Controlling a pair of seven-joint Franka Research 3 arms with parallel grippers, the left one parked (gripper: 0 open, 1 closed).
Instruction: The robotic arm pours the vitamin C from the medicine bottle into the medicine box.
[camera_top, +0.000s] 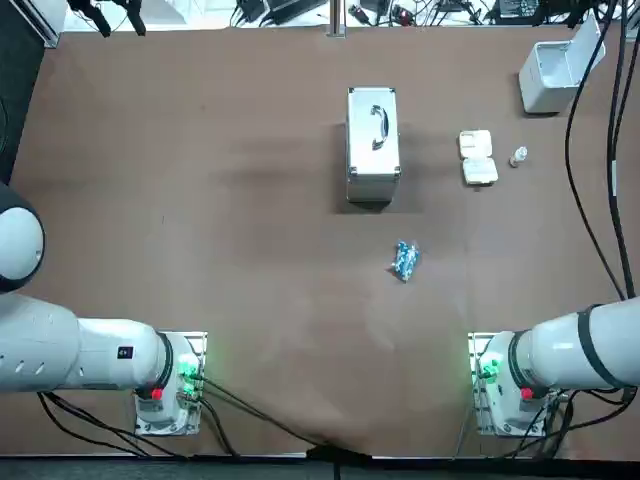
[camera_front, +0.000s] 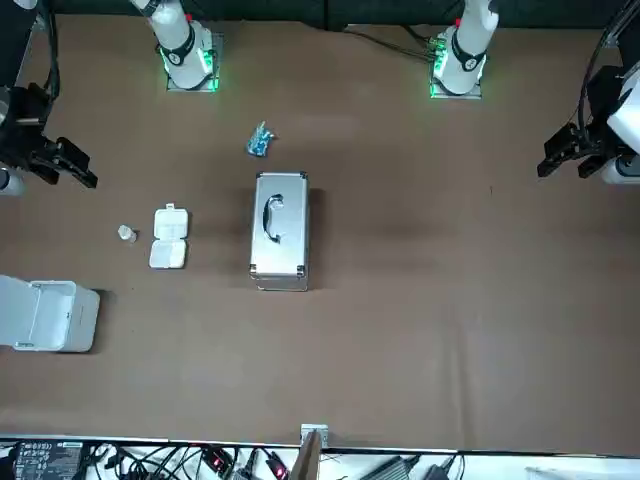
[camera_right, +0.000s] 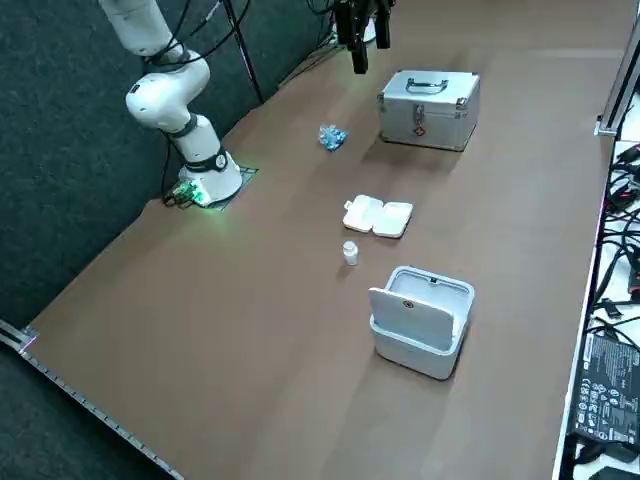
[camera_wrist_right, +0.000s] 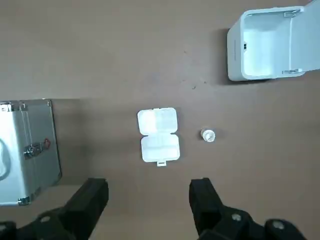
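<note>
At the front view's left, the right claw (camera_front: 82, 167) hangs spread and empty; the upright medicine bottle (camera_front: 126, 233) stands lower right, beside the open medicine box (camera_front: 168, 238).

The overhead camera is looking straight down on the silver case (camera_top: 373, 145); the front camera is facing the robot across it. The side camera is looking diagonally over it, and the nearer wrist camera is peering past the right gripper (camera_wrist_right: 147, 189), spread wide on the case's right, which all four are sharing.
</note>
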